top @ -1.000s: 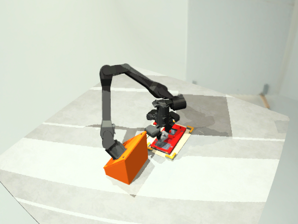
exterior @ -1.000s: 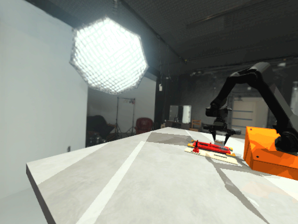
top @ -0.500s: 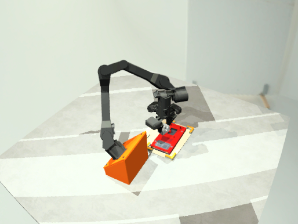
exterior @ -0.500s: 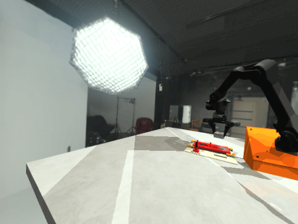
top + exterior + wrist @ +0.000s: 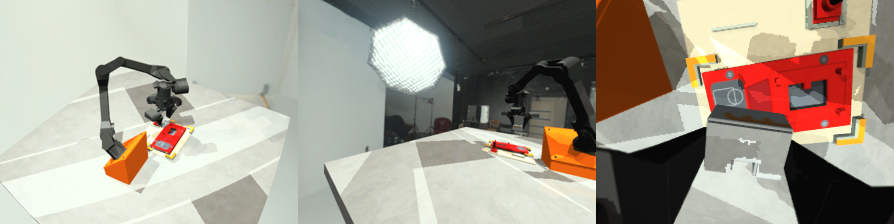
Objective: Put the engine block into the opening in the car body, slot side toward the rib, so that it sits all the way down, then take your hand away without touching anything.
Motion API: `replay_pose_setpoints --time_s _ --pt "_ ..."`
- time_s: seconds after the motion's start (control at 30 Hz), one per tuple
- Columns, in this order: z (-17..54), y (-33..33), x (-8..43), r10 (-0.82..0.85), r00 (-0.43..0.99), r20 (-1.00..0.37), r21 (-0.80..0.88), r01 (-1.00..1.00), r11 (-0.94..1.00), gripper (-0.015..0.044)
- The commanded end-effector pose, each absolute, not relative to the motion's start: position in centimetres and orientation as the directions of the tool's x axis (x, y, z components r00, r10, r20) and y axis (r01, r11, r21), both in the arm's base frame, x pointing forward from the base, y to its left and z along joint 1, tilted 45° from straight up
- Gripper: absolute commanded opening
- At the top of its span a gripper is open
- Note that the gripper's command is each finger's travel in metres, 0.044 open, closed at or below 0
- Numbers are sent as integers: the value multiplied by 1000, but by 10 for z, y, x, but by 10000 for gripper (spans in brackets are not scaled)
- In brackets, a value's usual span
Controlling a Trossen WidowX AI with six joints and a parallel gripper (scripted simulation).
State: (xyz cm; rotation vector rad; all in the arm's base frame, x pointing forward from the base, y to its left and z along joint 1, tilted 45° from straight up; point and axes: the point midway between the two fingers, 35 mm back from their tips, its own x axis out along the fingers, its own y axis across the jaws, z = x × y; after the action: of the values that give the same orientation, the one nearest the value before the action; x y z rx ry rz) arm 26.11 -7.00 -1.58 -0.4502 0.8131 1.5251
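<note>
"Wrist view first: what does the gripper (image 5: pixel 164 121) (image 5: pixel 519 125) (image 5: pixel 746 138) have?"

"Its two dark fingers are clamped on the engine block (image 5: pixel 166 122) (image 5: pixel 518 127) (image 5: pixel 747 145), a grey piece in the lower middle of the frame, with a notch in its lower edge."

"And where is the car body (image 5: pixel 164 144) (image 5: pixel 511 147) (image 5: pixel 761 102)?"

"Behind the block in that frame, red, stretching from left of centre to the right. Its opening (image 5: pixel 173 131) (image 5: pixel 808 95) is right of centre, with the small red rib (image 5: pixel 807 85) reaching in from the upper edge."

"So the block isn't in it?"

"No. In the exterior view it hangs in the air between the fingers, right of centre, above the red body and apart from it."

"What's under the body?"

"A cream board (image 5: pixel 180 143) (image 5: pixel 525 158) (image 5: pixel 731 17), with yellow corner brackets (image 5: pixel 171 156) (image 5: pixel 859 132) around the body. A small red part (image 5: pixel 155 123) (image 5: pixel 494 147) (image 5: pixel 827 11) sits on the board too, at the upper right of the wrist frame."

"And the orange base (image 5: pixel 136 162) (image 5: pixel 548 145) (image 5: pixel 633 65)?"

"Lower middle of the top view, just beside the board, with the arm (image 5: pixel 104 98) (image 5: pixel 571 87) rising from it."
</note>
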Motion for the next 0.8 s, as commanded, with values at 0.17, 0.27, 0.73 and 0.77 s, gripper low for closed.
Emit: replay_pose_setpoints --time_s 0.17,0.27,0.73,0.77 --pt "-7 -79 264 686 -126 -717 210 -977 39 0" --pt "-13 -73 263 686 -126 -717 209 -977 39 0" --pt "-33 -51 258 677 -128 -725 209 -977 39 0" --pt "-33 -52 258 670 -130 -731 209 -977 39 0"
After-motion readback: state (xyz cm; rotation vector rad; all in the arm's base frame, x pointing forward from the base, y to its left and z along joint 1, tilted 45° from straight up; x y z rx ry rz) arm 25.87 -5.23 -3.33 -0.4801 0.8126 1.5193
